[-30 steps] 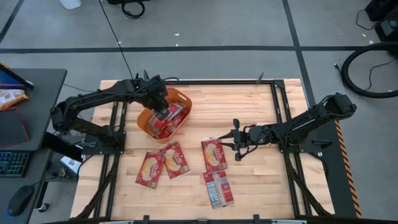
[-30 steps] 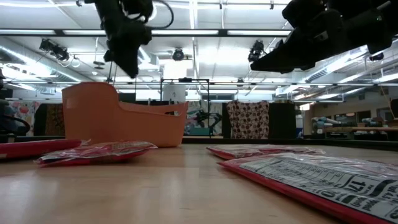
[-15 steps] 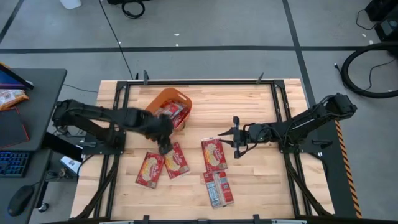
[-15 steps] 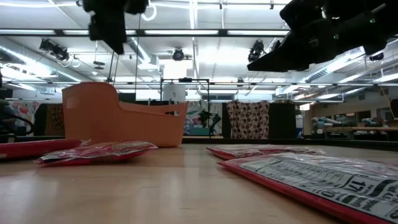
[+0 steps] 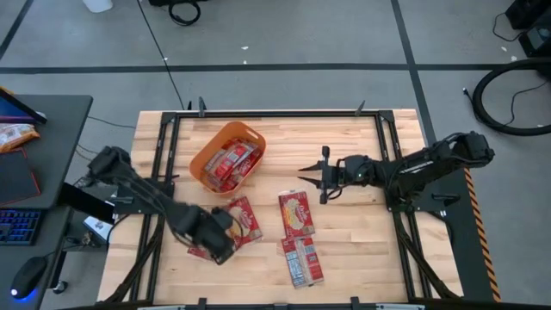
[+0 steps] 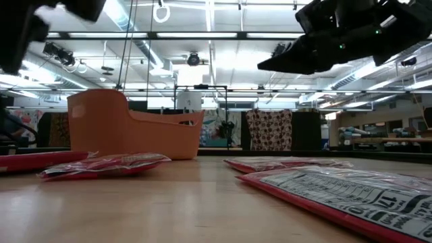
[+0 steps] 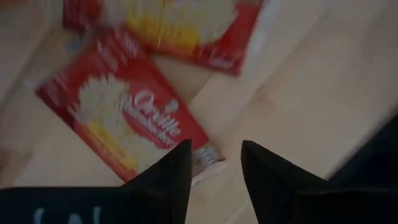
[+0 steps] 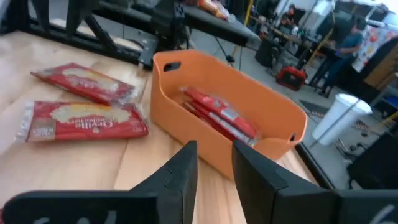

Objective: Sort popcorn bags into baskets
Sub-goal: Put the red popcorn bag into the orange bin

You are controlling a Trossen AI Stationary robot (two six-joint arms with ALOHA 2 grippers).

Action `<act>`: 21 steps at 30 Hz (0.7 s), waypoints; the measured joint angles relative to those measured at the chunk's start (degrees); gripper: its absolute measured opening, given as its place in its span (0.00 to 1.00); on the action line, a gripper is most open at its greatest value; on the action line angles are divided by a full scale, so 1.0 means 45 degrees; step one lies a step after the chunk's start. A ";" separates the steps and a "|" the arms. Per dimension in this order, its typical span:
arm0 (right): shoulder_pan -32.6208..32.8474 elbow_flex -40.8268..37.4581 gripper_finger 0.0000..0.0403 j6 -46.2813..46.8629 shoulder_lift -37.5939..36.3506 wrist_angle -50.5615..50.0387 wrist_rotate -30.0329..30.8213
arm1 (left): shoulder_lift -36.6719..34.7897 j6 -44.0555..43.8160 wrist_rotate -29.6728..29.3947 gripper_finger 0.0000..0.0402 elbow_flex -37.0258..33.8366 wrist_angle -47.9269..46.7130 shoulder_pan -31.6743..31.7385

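Note:
The orange basket [image 5: 228, 159] sits at the table's far left and holds several red popcorn bags [image 8: 217, 112]. Other bags lie flat on the wood: one under my left gripper [image 5: 205, 231], one beside it [image 5: 244, 220], and two nearer the middle [image 5: 296, 213] [image 5: 303, 261]. My left gripper [image 7: 214, 158] is open and hovers over the silver end [image 7: 208, 154] of the leftmost bag [image 7: 124, 121]. My right gripper [image 5: 312, 174] is open in the air right of the basket [image 8: 230, 118], pointing at it.
The table's black frame rails [image 5: 387, 155] run along its left, right and far sides. Bare wood lies between the basket and my right gripper and along the near right. A desk with a keyboard [image 5: 19, 226] stands left of the table. People [image 8: 348, 43] show in the room beyond.
My left gripper has swung from above the basket toward the table's near edge and now hangs over the leftmost bag. My right gripper has drifted toward the far edge and a little toward the basket. The bags on the table have stayed put.

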 joint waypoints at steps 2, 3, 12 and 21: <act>-0.0337 0.0000 0.26 -0.0136 0.0000 0.0452 -0.0606 | 0.0736 -0.0706 0.0321 0.35 0.0019 -0.0007 -0.0183; -0.0481 0.0000 0.26 -0.0183 0.0000 0.0652 -0.0871 | 0.1110 -0.0923 0.0658 0.35 0.0104 -0.0092 -0.0179; -0.1369 0.0000 0.26 -0.0122 0.0000 0.1442 -0.2261 | 0.4216 -0.0777 0.1682 0.35 0.3314 -0.4390 0.0500; -0.1519 0.0000 0.26 -0.0113 0.0000 0.1524 -0.2874 | 0.5295 -0.2307 -0.0402 0.35 0.3978 -0.4007 0.0549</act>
